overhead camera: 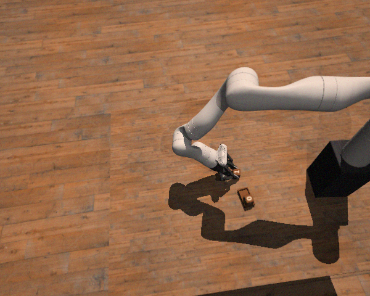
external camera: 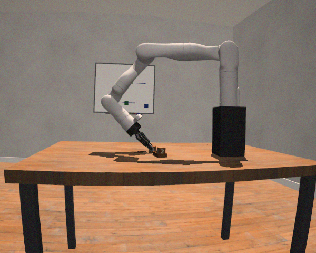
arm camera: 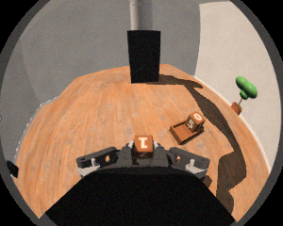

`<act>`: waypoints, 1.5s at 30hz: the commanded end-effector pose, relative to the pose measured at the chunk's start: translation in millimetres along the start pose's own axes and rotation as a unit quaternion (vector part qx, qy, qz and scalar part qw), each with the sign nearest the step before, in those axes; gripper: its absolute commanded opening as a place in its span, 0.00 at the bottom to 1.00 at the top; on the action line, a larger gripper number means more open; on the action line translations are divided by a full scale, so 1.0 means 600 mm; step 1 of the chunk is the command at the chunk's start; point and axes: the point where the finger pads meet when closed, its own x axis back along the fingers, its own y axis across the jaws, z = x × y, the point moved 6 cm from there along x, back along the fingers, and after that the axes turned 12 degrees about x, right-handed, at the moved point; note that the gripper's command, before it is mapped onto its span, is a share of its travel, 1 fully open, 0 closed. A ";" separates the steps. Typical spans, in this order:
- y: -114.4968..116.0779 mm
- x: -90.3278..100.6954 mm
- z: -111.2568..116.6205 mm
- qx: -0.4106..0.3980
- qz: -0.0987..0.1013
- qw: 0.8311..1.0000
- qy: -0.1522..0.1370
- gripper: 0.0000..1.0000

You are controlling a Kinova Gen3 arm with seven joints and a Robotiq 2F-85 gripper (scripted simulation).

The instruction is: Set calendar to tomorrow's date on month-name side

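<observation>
Now gripper (overhead camera: 232, 172) holds cube (overhead camera: 236, 172), "1" up; tray (overhead camera: 243, 195) apart.

I see grey walls (external camera: 43, 81), a whiteboard (external camera: 109, 89) behind, a wood-plank floor (external camera: 152, 217), and a wooden table (external camera: 71, 163) on dark legs (external camera: 30, 215).
</observation>
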 end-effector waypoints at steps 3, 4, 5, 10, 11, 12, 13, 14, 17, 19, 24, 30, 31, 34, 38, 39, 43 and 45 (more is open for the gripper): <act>0.000 0.002 0.000 0.000 0.000 1.000 -0.001 0.28; 0.000 0.002 0.000 0.000 0.000 1.000 -0.001 0.32; 0.000 0.002 0.000 0.000 0.000 1.000 -0.001 0.32; 0.000 0.002 0.000 0.000 0.000 1.000 -0.001 0.36; 0.000 0.002 0.000 0.000 0.000 1.000 -0.001 0.36; 0.000 0.002 0.000 0.000 0.000 1.000 -0.001 0.40; 0.000 0.002 0.000 0.000 0.000 1.000 -0.001 0.40; 0.000 0.002 0.000 0.000 0.000 1.000 -0.001 0.40; 0.000 0.002 0.000 0.000 0.000 1.000 -0.001 0.44; 0.000 0.002 0.000 0.000 0.000 1.000 -0.001 0.48; 0.000 0.002 0.000 0.000 0.000 1.000 -0.001 0.69; 0.000 0.002 0.000 0.000 0.000 1.000 -0.001 0.69; 0.000 0.002 0.000 0.000 0.000 1.000 -0.001 0.69; 0.000 0.002 0.000 0.000 0.000 1.000 -0.001 0.69; 0.000 0.002 0.000 0.000 0.000 1.000 -0.001 0.69; 0.000 0.002 0.000 0.000 0.000 1.000 -0.001 0.69; 0.000 0.004 0.002 0.000 0.000 1.000 -0.001 0.69; 0.001 0.005 0.003 0.000 0.000 1.000 -0.001 0.69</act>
